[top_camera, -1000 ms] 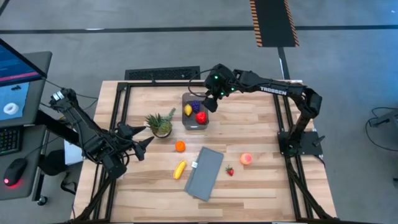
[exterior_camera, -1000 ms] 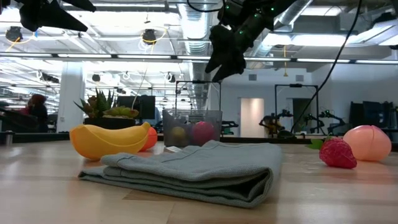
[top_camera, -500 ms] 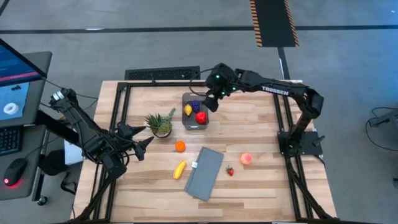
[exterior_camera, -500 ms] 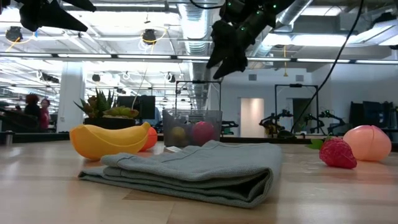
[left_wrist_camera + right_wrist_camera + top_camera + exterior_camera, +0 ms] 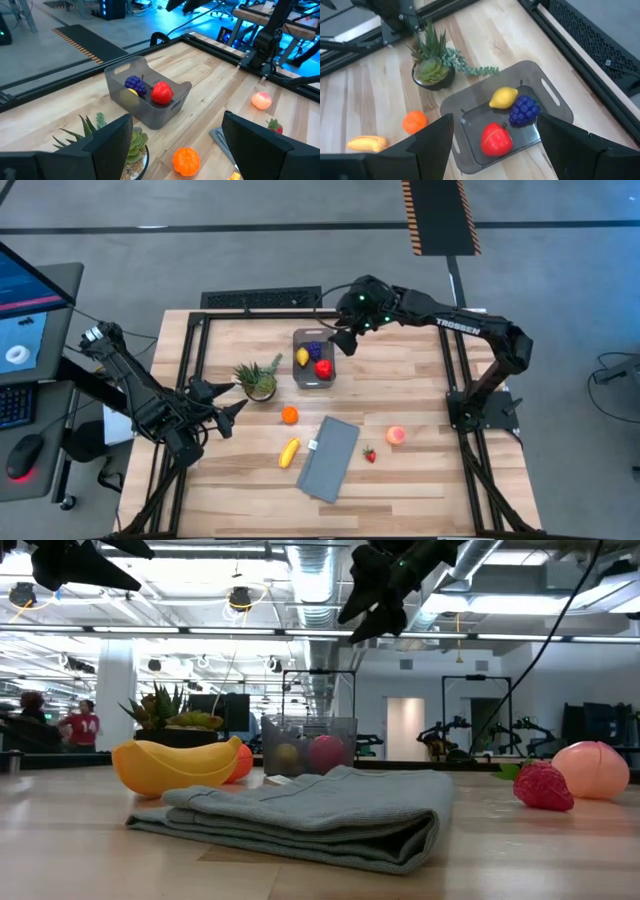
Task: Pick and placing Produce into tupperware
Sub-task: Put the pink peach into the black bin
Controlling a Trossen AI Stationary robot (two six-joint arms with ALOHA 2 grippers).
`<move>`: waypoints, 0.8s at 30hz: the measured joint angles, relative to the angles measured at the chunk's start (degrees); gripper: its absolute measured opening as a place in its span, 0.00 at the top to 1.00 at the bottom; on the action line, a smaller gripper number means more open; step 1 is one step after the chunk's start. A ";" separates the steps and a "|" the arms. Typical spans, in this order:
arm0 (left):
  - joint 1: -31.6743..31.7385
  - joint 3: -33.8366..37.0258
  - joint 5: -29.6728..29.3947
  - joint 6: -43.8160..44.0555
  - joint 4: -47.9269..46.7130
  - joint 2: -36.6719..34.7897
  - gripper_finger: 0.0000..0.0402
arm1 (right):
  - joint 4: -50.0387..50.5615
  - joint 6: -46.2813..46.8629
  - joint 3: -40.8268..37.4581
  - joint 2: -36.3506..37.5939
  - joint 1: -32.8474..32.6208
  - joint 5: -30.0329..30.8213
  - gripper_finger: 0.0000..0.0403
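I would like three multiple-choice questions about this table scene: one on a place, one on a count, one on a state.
1. Where is the orange?
A. in the tub
B. on the table between the plant and the grey cloth
C. in a gripper

2. How many fruits lie in the tupperware?
A. three
B. one
C. five

3. How is the right gripper?
A. shut on the peach
B. resting on the cloth
C. open and empty, beside the tub

Answers: 1 B, the high view shows it on the wood. 2 A, the right wrist view shows lemon, grapes and a red fruit. 3 C, its fingers are apart.
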State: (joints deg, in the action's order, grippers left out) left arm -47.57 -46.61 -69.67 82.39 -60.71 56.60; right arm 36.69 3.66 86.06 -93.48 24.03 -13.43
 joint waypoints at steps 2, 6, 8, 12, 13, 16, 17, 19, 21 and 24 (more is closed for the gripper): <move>0.01 0.00 0.01 0.00 0.00 0.00 0.27 | 0.02 -0.02 0.00 0.63 -0.07 0.00 0.23; 0.00 0.00 0.02 0.05 0.00 0.00 0.27 | -0.35 -0.42 -0.44 1.67 -0.72 0.01 0.23; 0.00 0.00 0.04 0.37 0.00 0.00 0.27 | -3.46 -0.08 -2.74 2.87 -0.90 0.13 0.24; 0.02 0.00 0.52 0.85 0.00 0.00 0.27 | -12.50 3.03 -11.35 7.18 -1.17 0.25 0.27; 0.00 0.00 0.75 0.87 0.01 0.00 0.27 | -14.71 3.71 -13.53 8.54 -1.23 0.25 0.28; 0.01 0.00 1.58 0.87 -0.05 0.00 0.27 | -18.99 5.21 -19.25 12.76 -1.44 0.24 0.30; 0.02 0.00 1.55 0.87 -0.02 0.00 0.27 | -20.09 5.56 -20.96 14.07 -1.44 0.27 0.30; 0.02 0.00 1.43 0.87 -0.08 -0.01 0.27 | -20.59 6.15 -23.68 16.65 -1.42 0.41 0.30; 0.02 0.00 1.16 0.87 -0.26 0.00 0.27 | -22.51 6.87 -26.22 19.19 -1.40 0.55 0.30; 0.04 -0.02 0.28 0.90 -0.26 -0.02 0.27 | -25.16 7.71 -29.85 23.03 -1.70 0.60 0.30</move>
State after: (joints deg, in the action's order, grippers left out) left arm -47.53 -46.63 -69.39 83.29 -60.97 56.58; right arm 11.52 11.37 56.21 -70.45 22.33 -12.83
